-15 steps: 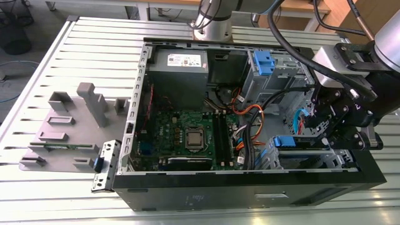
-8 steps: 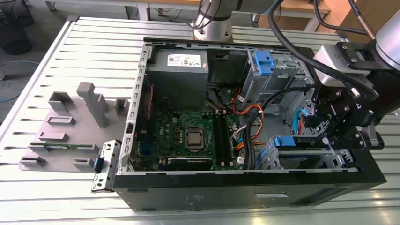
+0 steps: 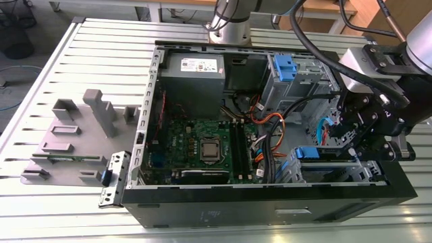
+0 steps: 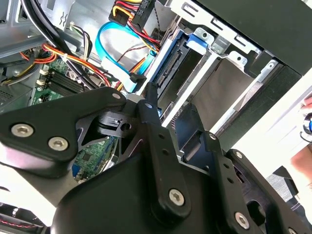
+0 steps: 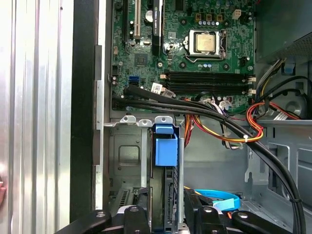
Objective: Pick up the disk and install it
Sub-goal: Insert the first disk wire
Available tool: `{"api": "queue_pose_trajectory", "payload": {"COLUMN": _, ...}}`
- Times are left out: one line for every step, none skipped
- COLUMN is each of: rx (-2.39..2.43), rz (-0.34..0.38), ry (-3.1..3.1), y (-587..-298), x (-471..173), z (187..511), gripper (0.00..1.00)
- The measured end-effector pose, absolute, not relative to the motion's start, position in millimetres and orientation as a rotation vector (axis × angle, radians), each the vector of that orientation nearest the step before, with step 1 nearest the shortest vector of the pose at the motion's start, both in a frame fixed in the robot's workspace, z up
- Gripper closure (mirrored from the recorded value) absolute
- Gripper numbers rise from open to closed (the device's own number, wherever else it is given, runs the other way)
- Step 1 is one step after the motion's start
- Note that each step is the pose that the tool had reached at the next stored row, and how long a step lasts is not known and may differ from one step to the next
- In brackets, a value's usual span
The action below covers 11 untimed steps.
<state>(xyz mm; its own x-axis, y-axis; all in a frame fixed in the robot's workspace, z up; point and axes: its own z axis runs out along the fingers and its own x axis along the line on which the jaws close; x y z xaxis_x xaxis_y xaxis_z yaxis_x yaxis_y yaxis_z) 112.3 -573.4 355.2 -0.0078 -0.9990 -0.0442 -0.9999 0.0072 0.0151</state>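
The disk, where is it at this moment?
The disk stands on edge in the grey drive cage, at the exterior view's lower right, beside the gripper.

Black metal gripper (image 3: 357, 139): matt, no markings. Flat silver-edged disk (image 5: 165, 175) right at the gripper: dark side, bright blue plastic rail and tab. Rectangular circuit motherboard (image 5: 185, 48) beyond the gripper: green, dotted silver and black. Thin wire bundle (image 5: 219, 131): orange, red, yellow. Flat ribbon cable (image 5: 219, 199) just beside the gripper: light blue. Boxy metal computer case (image 3: 270, 212): black shell, grey interior.
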Motion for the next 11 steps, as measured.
{"api": "queue_pose_trajectory", "payload": {"rx": -2.198, "rz": 0.065, "ry": 2.215, "y": -573.5, "x": 112.3, "z": 355.5, "gripper": 0.58}}
{"api": "queue_pose_trajectory", "payload": {"rx": -2.198, "rz": 0.065, "ry": 2.215, "y": -573.5, "x": 112.3, "z": 356.0, "gripper": 0.58}}
{"api": "queue_pose_trajectory", "payload": {"rx": -2.198, "rz": 0.065, "ry": 2.215, "y": -573.5, "x": 112.3, "z": 356.3, "gripper": 0.58}}
{"api": "queue_pose_trajectory", "payload": {"rx": -2.198, "rz": 0.065, "ry": 2.215, "y": -573.4, "x": 112.3, "z": 356.7, "gripper": 0.58}}
{"api": "queue_pose_trajectory", "payload": {"rx": -2.198, "rz": 0.065, "ry": 2.215, "y": -573.4, "x": 112.3, "z": 357.3, "gripper": 0.58}}
{"api": "queue_pose_trajectory", "payload": {"rx": -2.198, "rz": 0.065, "ry": 2.215, "y": -573.4, "x": 112.3, "z": 357.7, "gripper": 0.58}}
{"api": "queue_pose_trajectory", "payload": {"rx": -2.198, "rz": 0.065, "ry": 2.214, "y": -573.4, "x": 112.3, "z": 357.9, "gripper": 0.58}}
{"api": "queue_pose_trajectory", "payload": {"rx": -2.198, "rz": 0.066, "ry": 2.214, "y": -573.4, "x": 112.3, "z": 357.9, "gripper": 0.58}}
{"api": "queue_pose_trajectory", "payload": {"rx": -2.198, "rz": 0.065, "ry": 2.214, "y": -573.4, "x": 112.3, "z": 358.1, "gripper": 0.58}}
{"api": "queue_pose_trajectory", "payload": {"rx": -2.198, "rz": 0.065, "ry": 2.214, "y": -573.4, "x": 112.3, "z": 358.4, "gripper": 0.58}}
{"api": "queue_pose_trajectory", "payload": {"rx": -2.198, "rz": 0.065, "ry": 2.214, "y": -573.4, "x": 112.3, "z": 358.5, "gripper": 0.58}}
